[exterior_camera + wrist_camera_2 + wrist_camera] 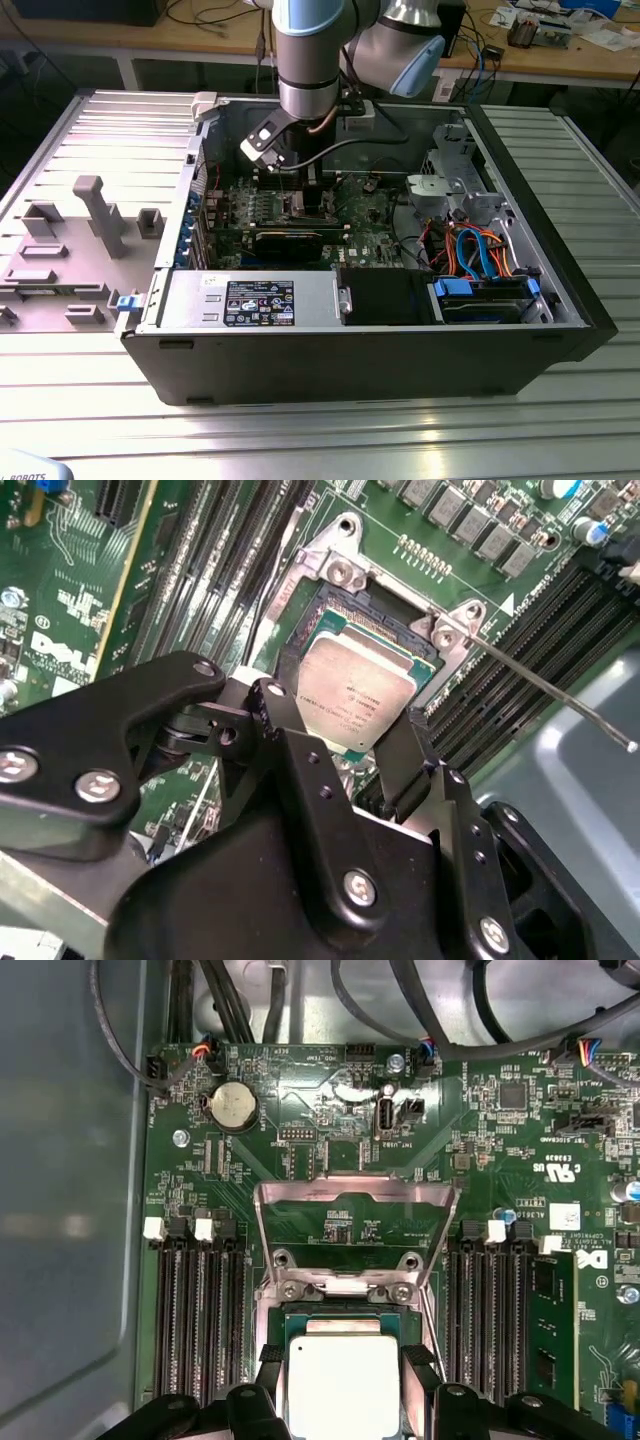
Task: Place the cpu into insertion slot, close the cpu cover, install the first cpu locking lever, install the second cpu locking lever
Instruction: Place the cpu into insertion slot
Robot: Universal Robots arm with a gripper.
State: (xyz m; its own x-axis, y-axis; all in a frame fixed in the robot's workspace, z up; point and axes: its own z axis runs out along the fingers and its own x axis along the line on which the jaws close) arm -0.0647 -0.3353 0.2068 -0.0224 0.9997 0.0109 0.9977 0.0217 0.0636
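Note:
The cpu (pixel 355 695), a flat square chip with a grey metal top, lies level over the insertion slot (pixel 345 575) of the green motherboard. My gripper (pixel 338 720) is shut on the cpu, one black finger (pixel 275 705) against each of two opposite sides. The first wrist view shows the same grip on the cpu (pixel 343 1385), with the gripper (pixel 343 1370) astride it. The cpu cover (pixel 300 1191), a silvery frame with a square window, is swung open and leans back from the socket's hinge. A thin locking lever (pixel 550 690) sticks out, unlatched. In the exterior view the gripper (pixel 300 195) is low inside the open computer case.
Long black memory slots (pixel 190 1310) run along both sides of the socket. A black expansion card (pixel 290 240) lies in front of it in the exterior view. Orange and blue cables (pixel 480 250) and a drive cage fill the case's right end. The case walls (pixel 205 160) enclose the gripper.

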